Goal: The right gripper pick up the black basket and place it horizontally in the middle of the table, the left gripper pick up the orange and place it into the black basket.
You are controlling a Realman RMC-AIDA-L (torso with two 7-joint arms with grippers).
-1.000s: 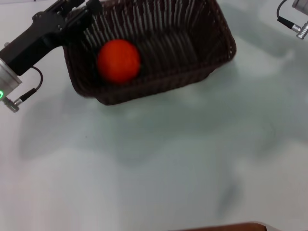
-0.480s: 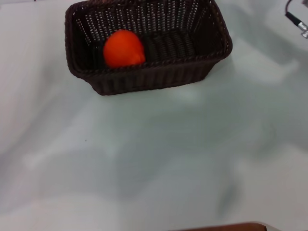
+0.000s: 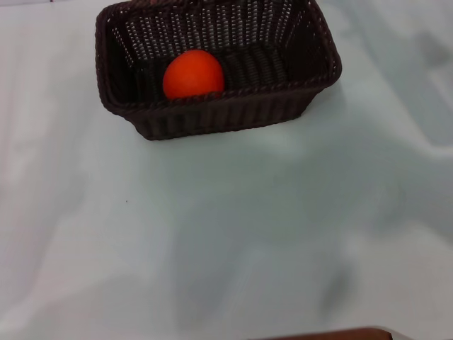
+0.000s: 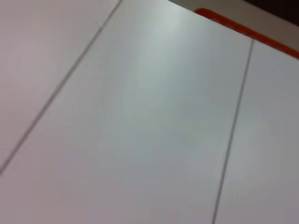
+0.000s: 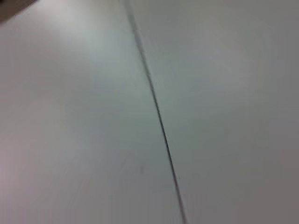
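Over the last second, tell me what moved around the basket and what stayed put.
The left gripper, which was at the black basket's left end a second ago, has pulled out of the head view; the cable end at the upper right has gone too. The orange has rolled a little rightward inside the basket and rests by the near wall. The basket shifted slightly early on and has since held still on the table.

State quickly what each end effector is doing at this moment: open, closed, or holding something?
Left end effector: not in view in any current picture.
Right end effector: not in view either.
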